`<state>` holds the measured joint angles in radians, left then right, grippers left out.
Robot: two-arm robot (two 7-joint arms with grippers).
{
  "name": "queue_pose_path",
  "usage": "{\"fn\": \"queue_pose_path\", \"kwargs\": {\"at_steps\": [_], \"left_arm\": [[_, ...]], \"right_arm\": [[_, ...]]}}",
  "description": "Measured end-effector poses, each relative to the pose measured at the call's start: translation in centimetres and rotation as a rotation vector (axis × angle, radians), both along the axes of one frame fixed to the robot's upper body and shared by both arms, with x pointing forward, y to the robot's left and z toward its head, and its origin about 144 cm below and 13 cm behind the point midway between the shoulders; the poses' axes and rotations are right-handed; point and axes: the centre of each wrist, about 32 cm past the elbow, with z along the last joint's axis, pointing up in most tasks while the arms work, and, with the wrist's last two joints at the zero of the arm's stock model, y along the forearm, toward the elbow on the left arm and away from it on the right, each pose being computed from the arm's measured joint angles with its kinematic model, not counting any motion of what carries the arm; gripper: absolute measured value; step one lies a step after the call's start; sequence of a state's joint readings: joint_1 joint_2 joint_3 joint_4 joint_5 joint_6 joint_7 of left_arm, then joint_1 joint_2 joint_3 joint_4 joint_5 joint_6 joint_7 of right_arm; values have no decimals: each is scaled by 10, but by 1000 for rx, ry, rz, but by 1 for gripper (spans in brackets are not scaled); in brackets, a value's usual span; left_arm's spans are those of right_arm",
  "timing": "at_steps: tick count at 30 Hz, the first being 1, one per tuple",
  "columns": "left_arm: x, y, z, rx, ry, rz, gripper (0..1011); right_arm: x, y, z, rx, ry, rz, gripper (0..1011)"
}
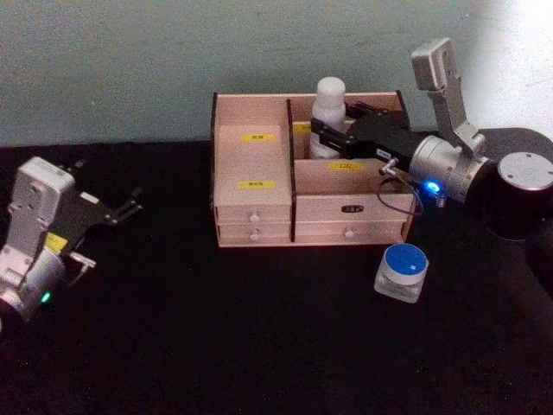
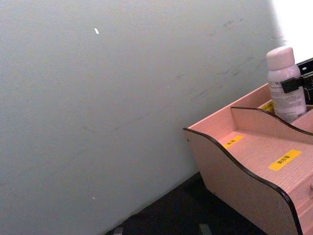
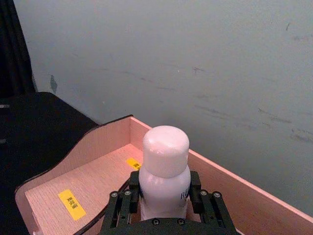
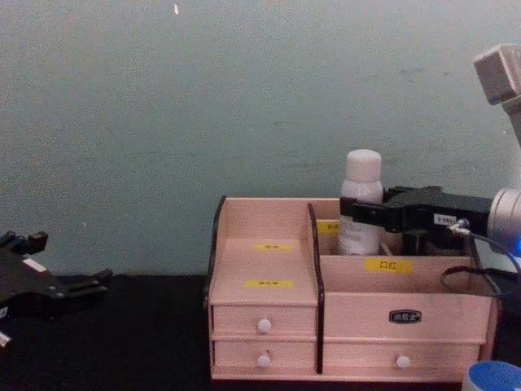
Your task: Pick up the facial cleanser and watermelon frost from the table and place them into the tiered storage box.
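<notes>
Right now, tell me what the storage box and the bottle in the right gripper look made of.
The tiered storage box looks like light wood or plywood, matte, with visible grain and dark cut edges. The white bottle, held by the right gripper, is probably plastic, smooth with a soft sheen on its cap.

Centre of the head view: tiered storage box, pale wood with visible grain, matt, dark edging; its yellow labels are smooth and slightly glossy. White bottle: smooth plastic, faint sheen on the cap. The fingers of my right gripper, clasped round it, are matt black. Lower right: blue-lidded jar, clear glossy body. Desk: matt black cloth. Wall: matt paint, scuffed.
</notes>
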<state>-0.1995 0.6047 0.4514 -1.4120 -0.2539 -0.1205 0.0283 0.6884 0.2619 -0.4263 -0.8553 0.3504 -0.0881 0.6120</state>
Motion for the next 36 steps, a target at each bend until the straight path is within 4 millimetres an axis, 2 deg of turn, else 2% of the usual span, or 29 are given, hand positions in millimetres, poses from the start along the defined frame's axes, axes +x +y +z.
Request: {"fn": "queue_pose_path", "kwargs": {"at_steps": [15,30,36], "left_arm": [[0,0,0,0,0,0,1001],[0,0,0,0,0,0,1001],[0,0,0,0,0,0,1001]], "right_arm": [[0,0,0,2,1,-1,593],[0,0,1,2,-1,-1,1002],[0,0,1,2,-2,-1,1000]]}}
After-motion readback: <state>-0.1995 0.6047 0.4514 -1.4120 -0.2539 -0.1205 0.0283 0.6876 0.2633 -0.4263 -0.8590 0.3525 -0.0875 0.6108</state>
